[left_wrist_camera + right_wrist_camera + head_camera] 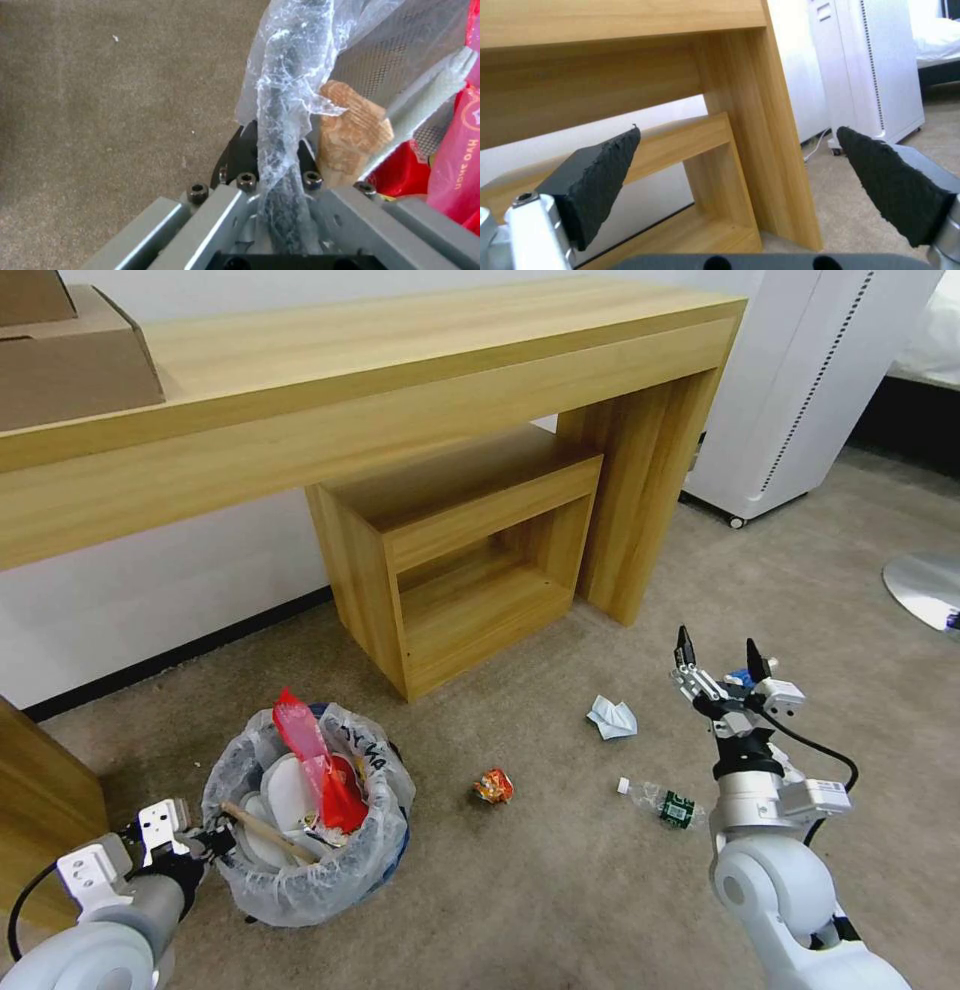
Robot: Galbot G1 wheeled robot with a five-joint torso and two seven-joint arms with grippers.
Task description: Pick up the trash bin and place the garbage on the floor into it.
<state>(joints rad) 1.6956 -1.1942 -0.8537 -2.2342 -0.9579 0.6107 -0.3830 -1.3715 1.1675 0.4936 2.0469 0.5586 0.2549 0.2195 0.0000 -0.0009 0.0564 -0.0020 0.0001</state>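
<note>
The trash bin (330,875), blue under a crinkly clear bag, stands on the beige floor (560,910) at the lower left. It holds red wrappers (335,790), white paper and a wooden stick (270,832). My left gripper (215,843) is shut on its near rim; in the left wrist view the left gripper (272,150) pinches the bag-covered rim (290,75). Garbage lies on the carpet: crumpled white paper (612,717), an orange-red wrapper (493,786) and a small green-labelled bottle (662,803). My right gripper (718,655) hangs open above the bottle; the right gripper (738,130) faces the desk leg.
A long wooden desk (400,380) spans the back, with a low wooden shelf unit (460,560) under it. Cardboard boxes (70,360) sit on the desk at left. A white appliance (800,390) and a round metal base (925,585) stand at right. A wooden panel (40,810) stands by my left arm.
</note>
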